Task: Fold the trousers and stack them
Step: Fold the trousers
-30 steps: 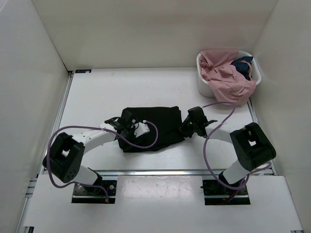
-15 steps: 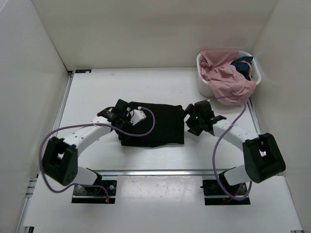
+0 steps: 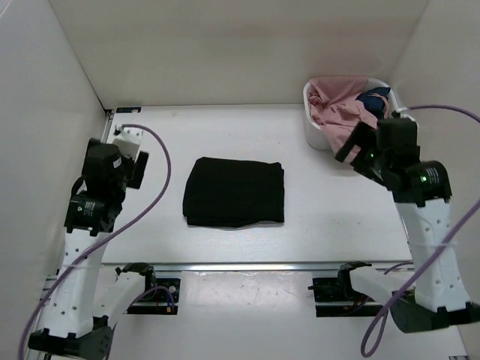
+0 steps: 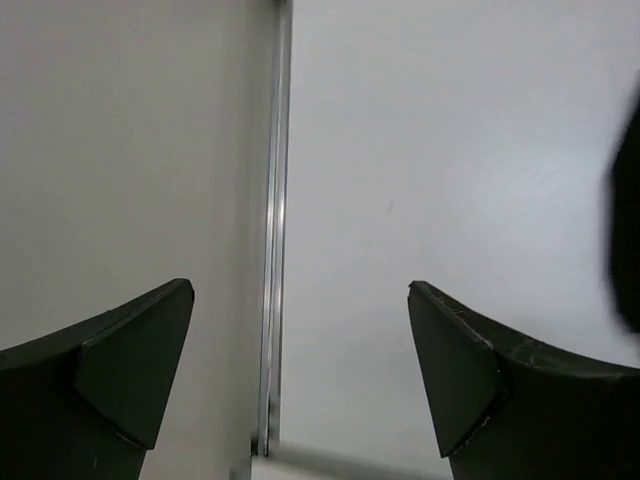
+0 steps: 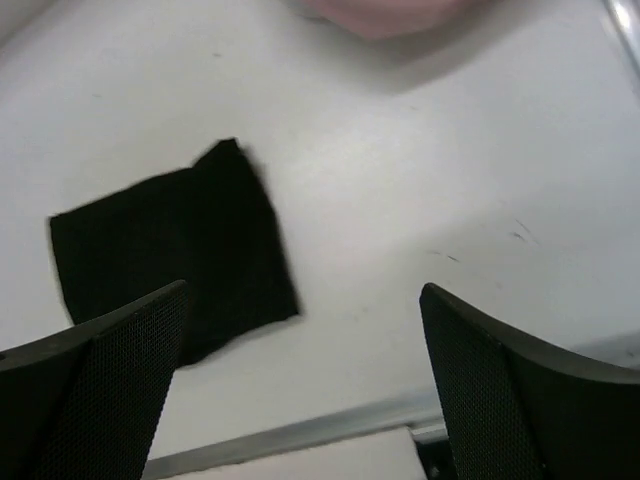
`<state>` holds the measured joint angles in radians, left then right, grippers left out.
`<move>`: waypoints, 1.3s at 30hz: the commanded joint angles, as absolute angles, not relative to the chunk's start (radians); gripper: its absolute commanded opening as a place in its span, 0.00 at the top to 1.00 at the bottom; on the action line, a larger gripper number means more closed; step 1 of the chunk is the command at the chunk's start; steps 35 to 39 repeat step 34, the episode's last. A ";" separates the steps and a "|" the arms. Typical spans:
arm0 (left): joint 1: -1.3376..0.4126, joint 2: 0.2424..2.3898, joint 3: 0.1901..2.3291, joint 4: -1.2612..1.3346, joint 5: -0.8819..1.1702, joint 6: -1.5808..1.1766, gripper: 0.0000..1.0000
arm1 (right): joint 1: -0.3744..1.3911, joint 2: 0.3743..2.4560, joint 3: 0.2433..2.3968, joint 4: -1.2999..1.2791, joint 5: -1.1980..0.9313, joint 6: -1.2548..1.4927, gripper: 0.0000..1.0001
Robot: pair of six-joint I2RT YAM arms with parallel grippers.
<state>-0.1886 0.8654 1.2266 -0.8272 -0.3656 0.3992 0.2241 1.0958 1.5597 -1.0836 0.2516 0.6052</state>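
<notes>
- Two arms rise from their bases at the near edge, one at each side of the table (image 3: 330,202)
- My left gripper (image 4: 300,290) hangs released, jaws wide apart with nothing between them, over the table's left edge above a metal rail (image 4: 272,300)
- My right gripper (image 5: 303,290) is likewise released and empty, raised over the right side, close to the basket
- I see the trousers (image 3: 234,192) lying mid-table between the two arms, folded into a compact black rectangle, flat on the surface and well apart from both grippers
- Farther back, at the right corner, sits a white basket (image 3: 313,133) holding a pink garment (image 3: 341,112) that spills over its front rim, with a dark blue garment (image 3: 373,101) beside it inside
</notes>
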 commanded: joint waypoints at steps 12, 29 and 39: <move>0.158 0.957 1.152 -0.966 -0.410 0.259 0.00 | 0.224 0.986 1.382 -1.247 0.333 0.581 0.01; 0.158 0.979 1.190 -0.997 -0.400 0.278 0.00 | 0.224 0.930 1.308 -1.256 0.376 0.591 0.01; 0.158 0.979 1.190 -0.997 -0.400 0.278 0.00 | 0.224 0.919 1.290 -1.247 0.394 0.581 0.01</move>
